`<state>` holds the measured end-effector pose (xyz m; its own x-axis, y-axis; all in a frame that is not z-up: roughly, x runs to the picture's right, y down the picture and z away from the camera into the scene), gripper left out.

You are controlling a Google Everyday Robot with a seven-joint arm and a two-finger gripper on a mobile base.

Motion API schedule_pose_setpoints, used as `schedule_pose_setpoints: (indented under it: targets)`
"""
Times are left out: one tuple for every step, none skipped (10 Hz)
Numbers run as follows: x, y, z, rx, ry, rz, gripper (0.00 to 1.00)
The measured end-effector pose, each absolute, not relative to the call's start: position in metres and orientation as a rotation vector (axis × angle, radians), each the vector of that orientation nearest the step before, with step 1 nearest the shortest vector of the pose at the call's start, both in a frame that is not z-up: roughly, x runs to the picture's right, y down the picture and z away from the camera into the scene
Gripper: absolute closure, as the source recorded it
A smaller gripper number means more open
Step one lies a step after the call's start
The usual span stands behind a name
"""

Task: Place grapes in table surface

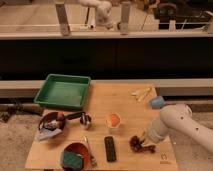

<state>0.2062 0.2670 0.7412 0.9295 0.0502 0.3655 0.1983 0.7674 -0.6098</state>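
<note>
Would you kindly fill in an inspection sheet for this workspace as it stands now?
Surface: light tan wooden tabletop, items spread across it.
Job's things: dark reddish-purple bunch of grapes, low near the tabletop's front edge.
Clutter: green plastic tray, orange cup, black rectangular remote, red bowl.
Grippers: tool low beside the grapes, under the white arm.
Cables: nothing seen.
Surroundings: dark wall behind the table.

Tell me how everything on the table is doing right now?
gripper: down at the front right of the table surface, right by the grapes.
grapes: low on the table surface.
orange cup: upright.
black remote: lying flat.
green tray: flat, far left corner.
red bowl: upright, sponge inside.
</note>
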Motion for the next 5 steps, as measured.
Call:
schedule_pose_setpoints:
  targets:
    - [0.2067, 0.2658, 0.7408, -0.693, -0.372, -0.086, 0.2]
    - [0.2064, 0.2649, 0.7405, -0.693, -0.37, -0.09, 0.2]
    - [0.2061, 0.264, 0.74, -0.693, -0.367, -0.096, 0.2]
    - [0.2066, 0.2634, 0.7397, -0.692, -0.363, -0.099, 0.2]
    - [0.2069, 0.2629, 0.7396, -0.692, -0.36, -0.101, 0.2]
